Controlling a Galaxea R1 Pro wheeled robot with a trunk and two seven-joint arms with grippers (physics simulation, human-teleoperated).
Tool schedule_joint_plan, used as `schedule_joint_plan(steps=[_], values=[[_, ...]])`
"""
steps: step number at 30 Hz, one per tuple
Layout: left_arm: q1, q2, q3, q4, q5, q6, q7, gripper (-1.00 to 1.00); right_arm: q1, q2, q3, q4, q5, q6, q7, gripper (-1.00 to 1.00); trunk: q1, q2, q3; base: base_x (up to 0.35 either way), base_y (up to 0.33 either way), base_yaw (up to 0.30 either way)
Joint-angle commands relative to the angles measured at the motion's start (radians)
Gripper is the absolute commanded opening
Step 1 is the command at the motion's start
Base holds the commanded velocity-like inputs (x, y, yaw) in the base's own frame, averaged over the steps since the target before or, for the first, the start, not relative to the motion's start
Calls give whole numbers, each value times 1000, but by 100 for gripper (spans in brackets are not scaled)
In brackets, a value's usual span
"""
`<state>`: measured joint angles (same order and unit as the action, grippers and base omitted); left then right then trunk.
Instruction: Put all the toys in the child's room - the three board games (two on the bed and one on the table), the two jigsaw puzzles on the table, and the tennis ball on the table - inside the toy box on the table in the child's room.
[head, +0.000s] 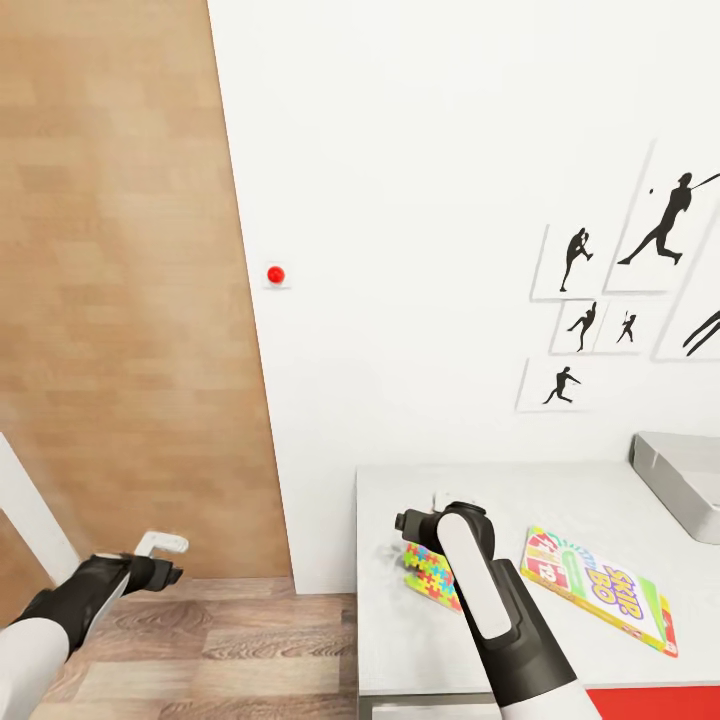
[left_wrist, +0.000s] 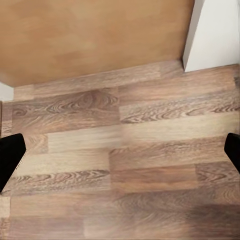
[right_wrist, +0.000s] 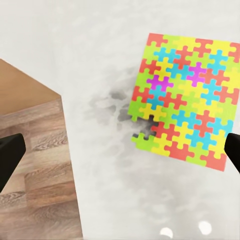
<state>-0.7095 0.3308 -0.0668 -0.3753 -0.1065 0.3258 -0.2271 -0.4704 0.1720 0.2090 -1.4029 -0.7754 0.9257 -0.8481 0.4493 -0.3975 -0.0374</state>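
A jigsaw puzzle (head: 432, 580) of bright interlocking pieces lies flat near the table's (head: 400, 640) left end. My right gripper (head: 418, 548) hangs over the table's left part, partly covering the puzzle in the head view. In the right wrist view the jigsaw puzzle (right_wrist: 182, 100) lies off to one side of my right gripper (right_wrist: 120, 157), whose black fingers (right_wrist: 10, 160) stand wide apart and hold nothing. A yellow, green and red board game (head: 600, 592) lies right of the puzzle. The grey toy box (head: 682, 482) stands at the table's far right. My left gripper (head: 168, 560) is open over the floor.
The table's left edge (right_wrist: 65, 130) drops to wood-plank floor (left_wrist: 120, 150). A wooden door (head: 120, 300) fills the left, with a white wall, a red knob (head: 276, 274) and baseball silhouettes (head: 660, 225) behind the table. A red chair part (head: 650, 703) shows at the front right.
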Motion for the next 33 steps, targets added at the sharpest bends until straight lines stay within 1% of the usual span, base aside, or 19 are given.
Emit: schedule_joint_plan(steps=[1, 5, 8, 14, 27, 33], values=[[-1, 1, -19, 13, -10, -15, -4, 100, -2, 0, 0, 0, -9, 3, -10, 100, 1, -2, -2, 0, 0, 0], [-1, 1, -54, 33, -10, -45, -3, 100, -1, 0, 0, 1, -10, 1, -9, 100, 1, -2, -2, 0, 0, 0], [-1, 1, -66, 42, -9, -84, -3, 100, -1, 0, 0, -2, -10, 0, -9, 100, 1, -2, -2, 0, 0, 0], [-1, 1, -71, 56, -10, -108, -6, 100, -1, 0, 0, -15, -10, 0, -8, 100, 1, -2, -2, 0, 0, 0], [-1, 1, -71, 56, -10, -109, -8, 100, -1, 1, 3, -18, -10, 0, -9, 100, 1, -2, -3, 0, 0, 0], [-1, 1, -71, 55, -10, -109, -8, 100, -1, 1, 1, -18, -10, 0, -9, 100, 1, -2, -8, 2, 1, -42]])
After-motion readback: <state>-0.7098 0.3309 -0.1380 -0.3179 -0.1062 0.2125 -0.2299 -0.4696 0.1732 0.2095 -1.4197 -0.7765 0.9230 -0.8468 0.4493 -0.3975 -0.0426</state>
